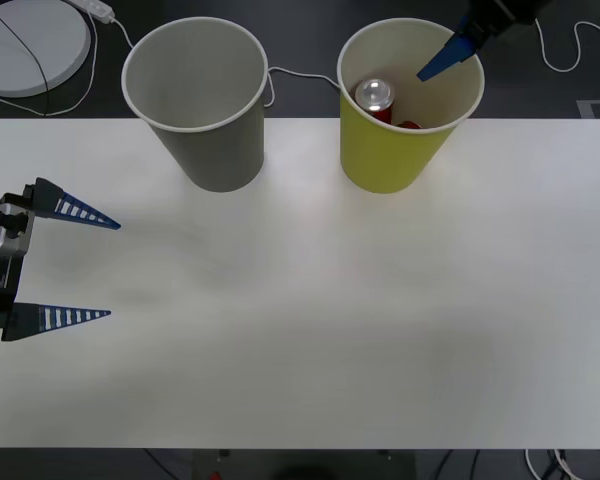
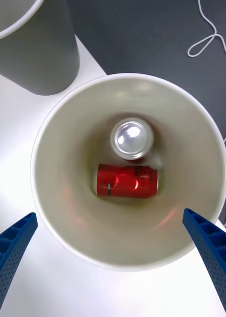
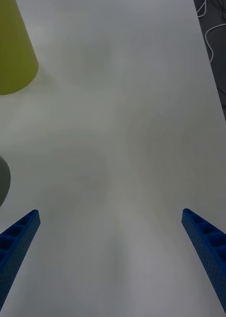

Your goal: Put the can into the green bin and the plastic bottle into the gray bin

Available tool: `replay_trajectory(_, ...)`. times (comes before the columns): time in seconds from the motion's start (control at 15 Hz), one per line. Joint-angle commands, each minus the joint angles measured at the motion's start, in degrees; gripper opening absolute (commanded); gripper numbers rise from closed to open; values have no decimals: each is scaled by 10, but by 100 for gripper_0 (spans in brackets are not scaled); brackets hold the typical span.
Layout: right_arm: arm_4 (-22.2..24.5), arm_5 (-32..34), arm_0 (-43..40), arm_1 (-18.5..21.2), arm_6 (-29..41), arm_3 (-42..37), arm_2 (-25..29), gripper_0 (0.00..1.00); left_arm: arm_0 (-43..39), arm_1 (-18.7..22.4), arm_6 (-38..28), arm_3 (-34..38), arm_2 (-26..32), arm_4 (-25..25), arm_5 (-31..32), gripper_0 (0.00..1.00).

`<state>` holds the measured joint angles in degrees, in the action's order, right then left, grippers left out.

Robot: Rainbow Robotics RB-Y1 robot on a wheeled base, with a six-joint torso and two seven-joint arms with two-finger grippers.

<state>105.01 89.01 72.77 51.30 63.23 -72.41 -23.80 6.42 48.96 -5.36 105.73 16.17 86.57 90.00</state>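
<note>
Can [image 2: 131, 139]: upright in green bin [image 1: 405, 160] at tabletop's one o'clock, above a second can lying flat. Light, rigid, slick, dentable; grip mid-wall. Right gripper [image 2: 113, 247] overhead, left gripper [image 1: 105, 270] at nine o'clock, jaws of both apart.

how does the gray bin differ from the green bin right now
The gray tapered cup-shaped bin stands on the table's left half; the yellow-green tapered cup-shaped bin stands to its right. The gray one looks empty from the front; the green one holds two red drink cans. The right tool hangs open over the green one. Both stand upright, similar in size.
</note>
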Motion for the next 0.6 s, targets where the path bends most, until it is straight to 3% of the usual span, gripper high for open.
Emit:
replay_trajectory(0.07, -43, 10, -53, 35, -18, -52, 60, 100, 0, 0, 0, 0, 0, 0, 0, 100)
replay_trajectory(0.4, -144, 10, -192, 86, -142, -118, 185, 100, 0, 0, 0, 0, 0, 0, 0, 100)
replay_trajectory(0.6, -174, 10, -252, 93, -225, -134, 246, 100, 0, 0, 0, 0, 0, 0, 0, 100)
